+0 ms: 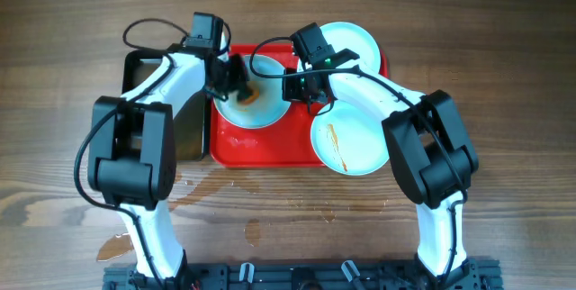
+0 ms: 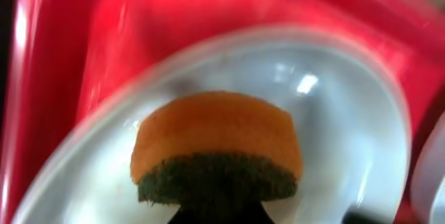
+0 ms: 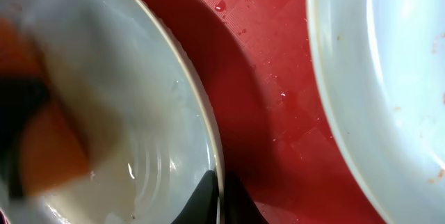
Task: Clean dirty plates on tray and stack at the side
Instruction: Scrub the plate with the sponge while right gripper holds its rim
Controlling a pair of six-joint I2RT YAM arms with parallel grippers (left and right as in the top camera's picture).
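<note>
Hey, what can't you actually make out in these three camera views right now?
Scrubbed plate: overhead, the left gripper and right gripper cover much of it; the left wrist view is blurred, so leftover sauce can't be judged.
Left gripper's fingers: left wrist view, hidden behind the sponge.
Black tray: overhead, the left arm covers most of it.
Far plate: overhead, the right arm overlaps its edge.

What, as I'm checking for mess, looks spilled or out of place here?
Wet patches darken the wooden table between the red tray and the robot's base, like spilled water. The streaked plate overhangs the tray's near right edge.
</note>
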